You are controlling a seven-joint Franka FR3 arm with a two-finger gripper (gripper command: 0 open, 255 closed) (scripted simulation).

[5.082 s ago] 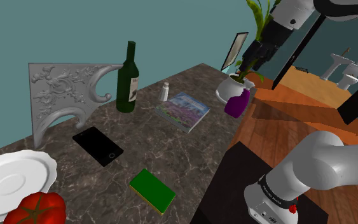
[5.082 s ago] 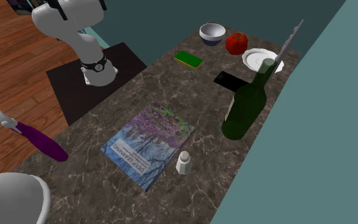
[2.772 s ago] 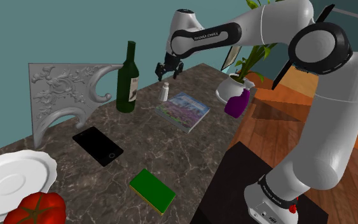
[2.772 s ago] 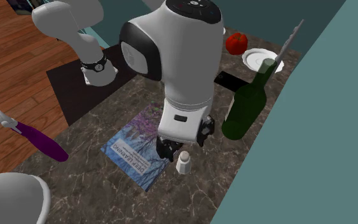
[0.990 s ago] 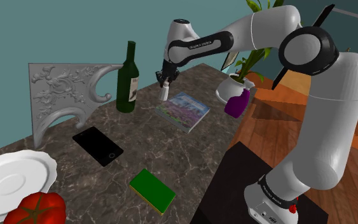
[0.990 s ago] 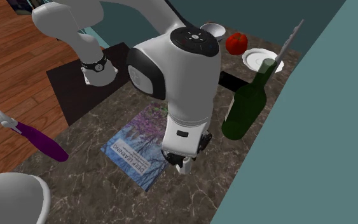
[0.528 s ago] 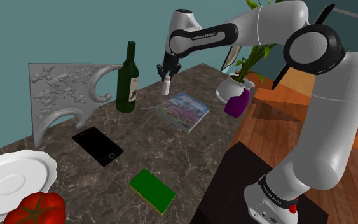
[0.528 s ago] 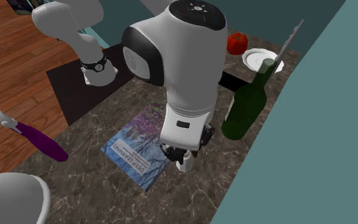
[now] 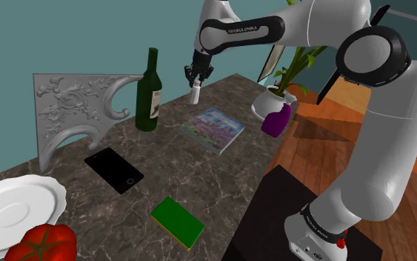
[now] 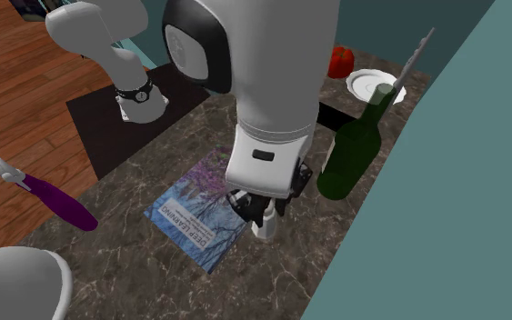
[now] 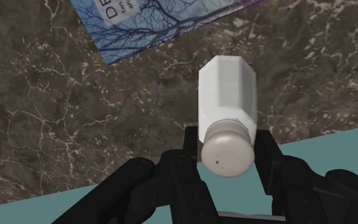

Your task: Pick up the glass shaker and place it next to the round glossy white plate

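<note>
Now: white shaker (image 11: 227, 102), cap toward the wrist camera, clamped in the gripper (image 9: 197, 78), hanging clear above the marbled desk (image 9: 199, 178) near the book (image 9: 212, 128). Lift looks done; carry comes next. White plate (image 9: 7, 215) lies well apart, at the shoulder view's lower left, near the tomato (image 9: 44, 243). That calls for a long traverse past the green bottle (image 9: 148, 93), then an upright set-down beside the rim.
</note>
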